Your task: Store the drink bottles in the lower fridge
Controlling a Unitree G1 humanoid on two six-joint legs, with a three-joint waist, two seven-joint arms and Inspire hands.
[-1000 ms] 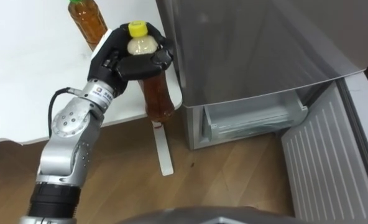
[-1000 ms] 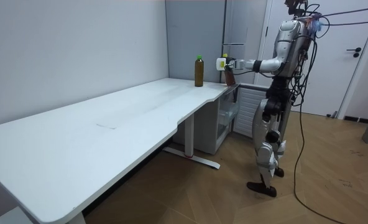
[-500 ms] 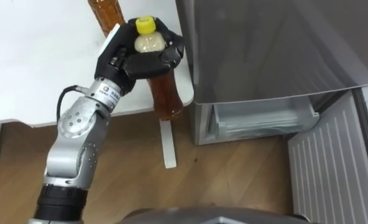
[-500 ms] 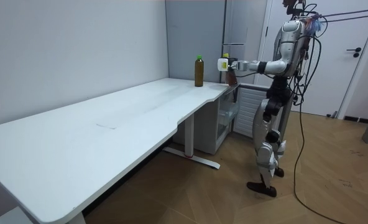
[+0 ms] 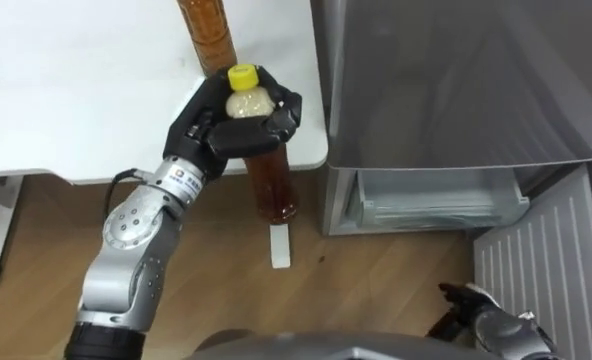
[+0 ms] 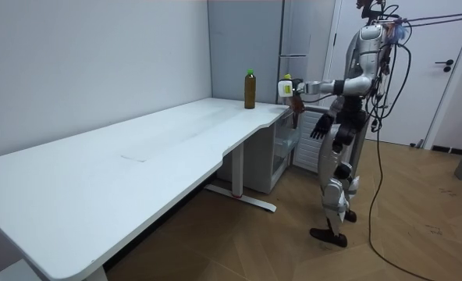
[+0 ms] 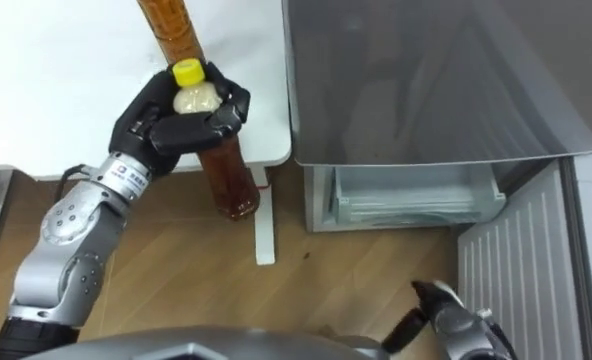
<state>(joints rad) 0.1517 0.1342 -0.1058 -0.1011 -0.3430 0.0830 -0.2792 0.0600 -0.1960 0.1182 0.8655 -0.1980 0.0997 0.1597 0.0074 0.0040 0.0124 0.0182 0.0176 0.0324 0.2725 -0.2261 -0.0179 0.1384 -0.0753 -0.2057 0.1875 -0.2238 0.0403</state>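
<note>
Beside the fridge [image 5: 456, 80], our left hand [image 5: 221, 130] clenches the tea bottle [image 5: 271, 180] at its shoulder; we judge it full, heavy, slick; right hand [image 5: 496, 325], fingers relaxed

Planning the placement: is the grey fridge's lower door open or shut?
Open: the ribbed grey lower door stands swung aside, exposing a clear plastic drawer.

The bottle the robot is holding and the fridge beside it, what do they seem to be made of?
The bottle in the left hand looks like clear glossy plastic: the amber drink shows through; its yellow cap looks matte plastic. The fridge seems grey metal with a soft brushed sheen, possibly a coating. Its lower drawer looks like translucent plastic.
</note>
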